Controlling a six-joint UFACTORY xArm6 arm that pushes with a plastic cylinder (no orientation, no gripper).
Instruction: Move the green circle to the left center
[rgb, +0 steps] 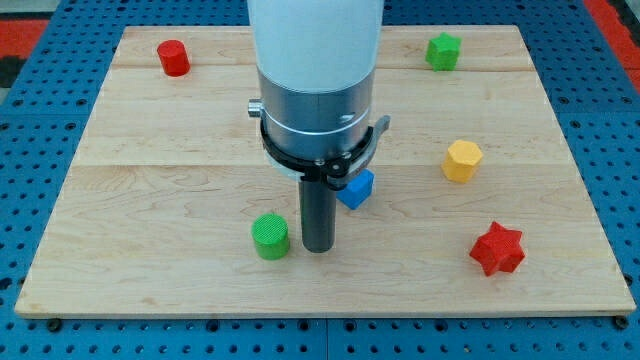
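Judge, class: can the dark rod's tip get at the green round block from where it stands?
Probably yes: my tip stands just to the view's right of the green round block, with only bare wooden board between them.

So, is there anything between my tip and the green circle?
No. In the camera view, my tip stands just to the view's right of the green circle, with only a narrow strip of bare wooden board between them.

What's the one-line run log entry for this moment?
tip: just right of green circle, seemingly a slight gap | green circle: bottom center, not yet left center | blue block: behind rod | push direction: leftward
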